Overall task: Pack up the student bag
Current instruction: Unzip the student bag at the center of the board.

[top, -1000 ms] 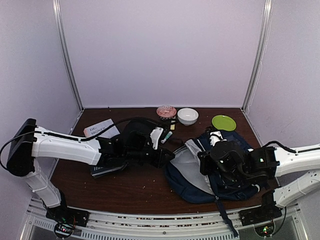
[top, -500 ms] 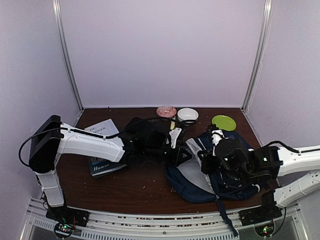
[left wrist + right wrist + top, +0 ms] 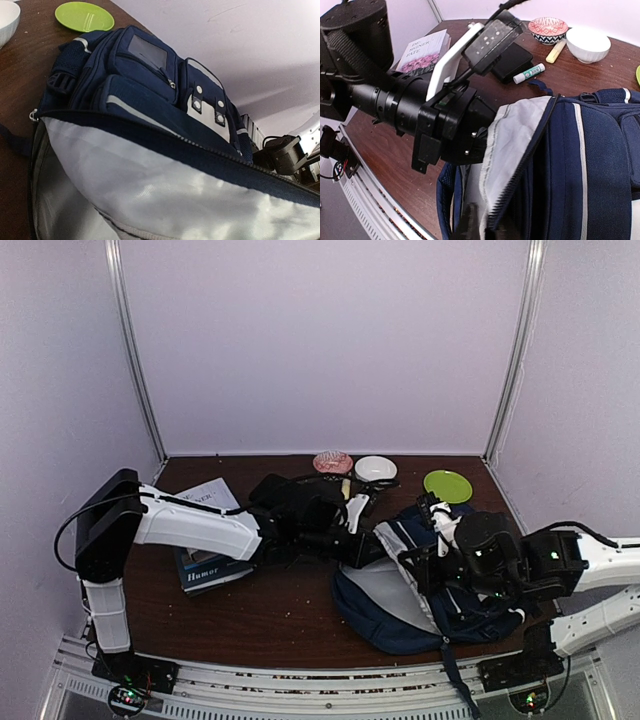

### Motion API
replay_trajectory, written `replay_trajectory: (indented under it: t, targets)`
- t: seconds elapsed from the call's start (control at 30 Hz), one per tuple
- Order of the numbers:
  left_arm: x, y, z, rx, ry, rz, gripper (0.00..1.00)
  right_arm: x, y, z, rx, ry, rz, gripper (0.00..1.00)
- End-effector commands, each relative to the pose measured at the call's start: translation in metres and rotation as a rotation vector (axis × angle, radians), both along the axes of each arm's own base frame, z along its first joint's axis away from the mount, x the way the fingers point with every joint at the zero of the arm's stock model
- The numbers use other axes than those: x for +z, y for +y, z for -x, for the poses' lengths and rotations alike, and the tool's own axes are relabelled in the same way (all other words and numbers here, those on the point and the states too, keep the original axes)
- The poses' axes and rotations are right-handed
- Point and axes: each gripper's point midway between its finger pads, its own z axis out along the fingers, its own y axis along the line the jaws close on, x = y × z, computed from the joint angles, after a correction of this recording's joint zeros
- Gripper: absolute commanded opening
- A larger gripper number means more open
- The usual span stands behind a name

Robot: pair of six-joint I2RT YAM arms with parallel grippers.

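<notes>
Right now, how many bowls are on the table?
2. A patterned red bowl sits at the back of the table; a plain white bowl is just right of it. The left arm may hide others.

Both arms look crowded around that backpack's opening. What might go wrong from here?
The left gripper sits against the floppy grey lining of the student bag, close to the right gripper; they might collide. If the lining sags, the mouth may close. The left arm passes close by a glue stick and might sweep it away.
</notes>
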Motion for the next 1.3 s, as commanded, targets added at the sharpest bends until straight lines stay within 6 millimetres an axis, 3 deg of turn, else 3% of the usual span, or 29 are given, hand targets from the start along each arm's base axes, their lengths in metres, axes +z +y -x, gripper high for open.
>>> replay_trajectory:
  t: [0.0,0.17,0.3,0.43,0.57,0.77,0.97,1.2,1.27]
  targets:
    - [0.047,-0.011,-0.003,-0.062,-0.117,0.154,0.02,0.013,0.007,0.015,0.103,0.017,-0.029,0.25]
    - [0.058,-0.014,0.007,-0.130,-0.137,0.214,0.03,0.021,-0.003,0.012,0.068,0.017,-0.043,0.54]
    - [0.067,-0.017,0.018,-0.188,-0.149,0.266,0.05,0.022,-0.017,-0.004,-0.028,0.054,-0.056,0.63]
    - [0.067,-0.017,0.023,-0.215,-0.151,0.278,0.06,0.021,-0.018,-0.013,-0.045,0.112,-0.115,0.66]
    - [0.061,-0.015,0.022,-0.208,-0.147,0.262,0.07,0.015,-0.022,-0.021,-0.062,0.184,-0.185,0.67]
    - [0.051,-0.015,0.022,-0.205,-0.137,0.240,0.07,0.009,-0.013,-0.022,-0.008,0.301,-0.280,0.66]
    - [0.047,-0.016,0.021,-0.207,-0.131,0.236,0.07,-0.015,-0.005,-0.019,-0.003,0.402,-0.249,0.64]
    - [0.040,-0.016,0.025,-0.216,-0.123,0.227,0.08,-0.015,0.001,-0.024,-0.008,0.418,-0.290,0.46]
    - [0.038,-0.015,0.025,-0.217,-0.123,0.221,0.08,-0.014,0.001,-0.026,-0.013,0.416,-0.305,0.45]
